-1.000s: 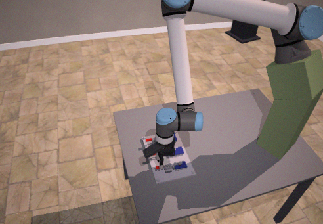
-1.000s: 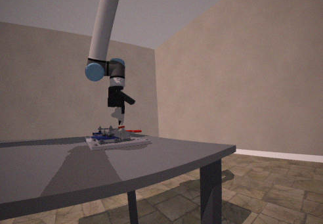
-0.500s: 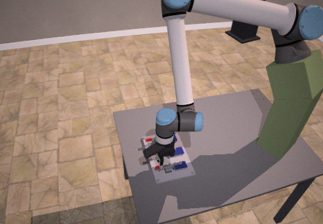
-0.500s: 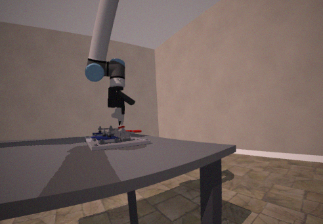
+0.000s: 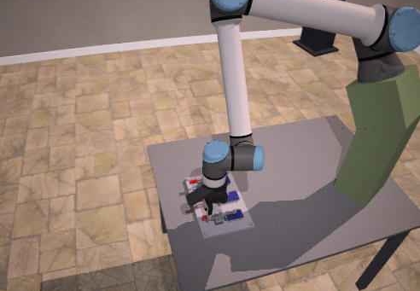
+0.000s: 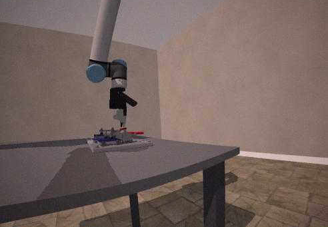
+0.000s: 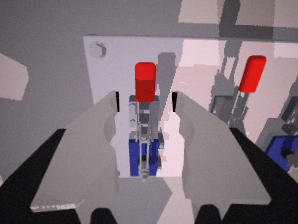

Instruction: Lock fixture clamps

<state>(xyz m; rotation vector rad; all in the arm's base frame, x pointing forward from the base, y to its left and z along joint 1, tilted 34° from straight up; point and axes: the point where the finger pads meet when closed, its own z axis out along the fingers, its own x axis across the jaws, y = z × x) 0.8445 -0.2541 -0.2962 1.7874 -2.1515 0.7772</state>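
Observation:
The white fixture plate (image 5: 219, 206) lies on the grey table and carries three toggle clamps with red handles and blue bases. My gripper (image 7: 145, 93) points down over the clamp at the plate's end, its fingers partly apart and holding nothing. In the wrist view that clamp's red handle (image 7: 145, 81) and blue base (image 7: 144, 157) show in the gap between the fingers. A second red handle (image 7: 251, 73) stands to the right. From the side, the fingertips (image 6: 122, 122) hang just above a red handle (image 6: 123, 128); I cannot tell if they touch. Another handle (image 6: 137, 132) lies low.
The fixture also shows in the side view (image 6: 120, 142) on the grey table (image 6: 110, 167). The arm's green base block (image 5: 380, 137) stands at the table's right side. A dark pillar (image 5: 320, 14) stands on the floor behind.

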